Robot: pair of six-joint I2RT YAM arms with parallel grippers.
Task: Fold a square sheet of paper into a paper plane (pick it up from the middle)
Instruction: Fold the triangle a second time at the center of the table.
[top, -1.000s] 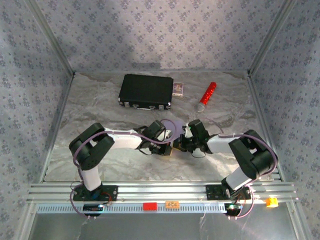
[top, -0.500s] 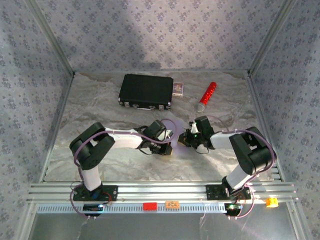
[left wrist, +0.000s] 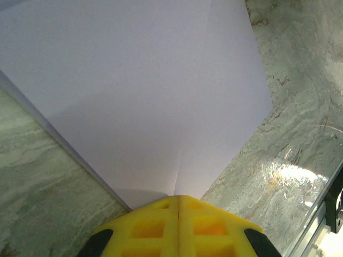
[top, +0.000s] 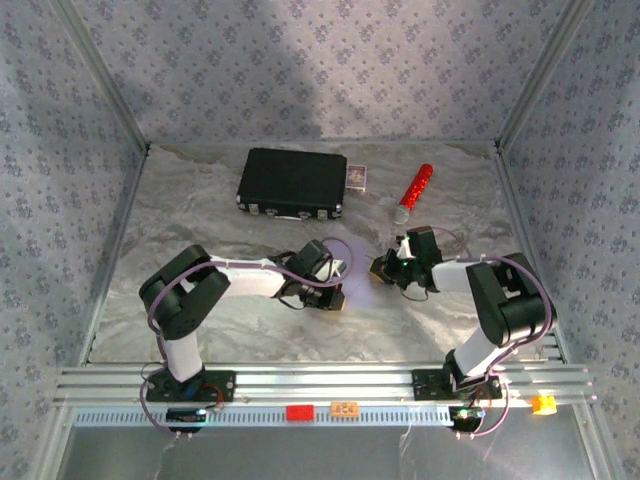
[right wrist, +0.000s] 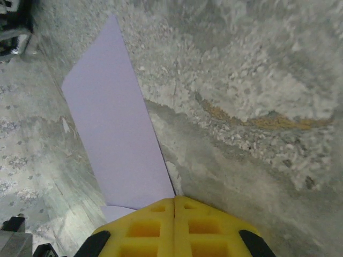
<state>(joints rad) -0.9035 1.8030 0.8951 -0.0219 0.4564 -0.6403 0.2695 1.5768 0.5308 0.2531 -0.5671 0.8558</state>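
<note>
The square sheet of paper (top: 357,272) is pale lilac and lies between my two grippers at mid-table. My left gripper (top: 337,296) is shut on its near edge. In the left wrist view the sheet (left wrist: 144,91) fans out from the closed yellow jaws of the left gripper (left wrist: 178,197), and a faint crease starts at the seam. My right gripper (top: 382,268) is on the sheet's right side. In the right wrist view the right gripper (right wrist: 174,199) has its jaws closed where a corner of the sheet (right wrist: 115,128) meets them, and the paper lies on the table, stretching away.
A black case (top: 292,182) lies at the back, with a small card box (top: 357,177) beside it. A red-and-silver cylinder (top: 413,192) lies to their right. Patterned walls close three sides, and a metal rail (top: 320,380) runs along the front.
My right gripper has moved right and slightly back, away from the left gripper, and more lilac paper shows between them. The left arm has stayed put.
</note>
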